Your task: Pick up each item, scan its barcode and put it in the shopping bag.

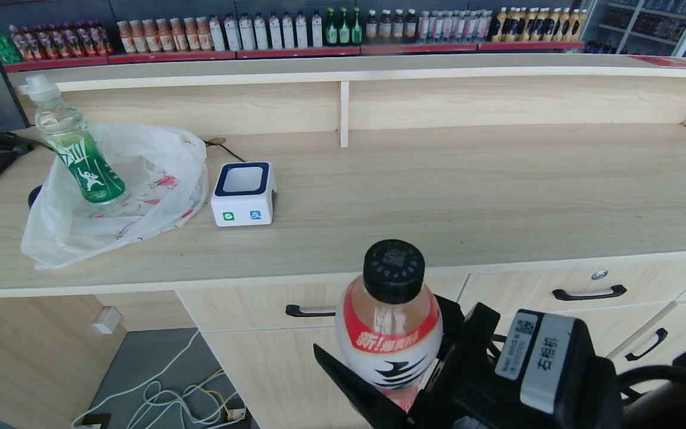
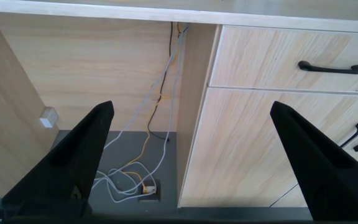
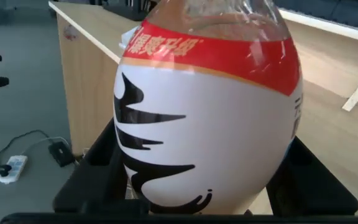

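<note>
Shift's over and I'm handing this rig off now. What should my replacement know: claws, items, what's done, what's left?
Right claw: shut on the black-capped bottle, upright, in front of the drawers, short of the counter edge.
Left claw: open, empty, low before the drawers.
Green bottle: upright on the bag, next to the scanner; likely done.
Left: scan the held bottle, then bag it.

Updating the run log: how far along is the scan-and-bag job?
Done, apparently: the green bottle stands in the shopping bag on the counter. In hand: the right tool is shut on the black-capped bottle, held short of the counter; the left tool is open and empty. Left: scan this bottle at the white scanner beside the bag, then bag it.
</note>
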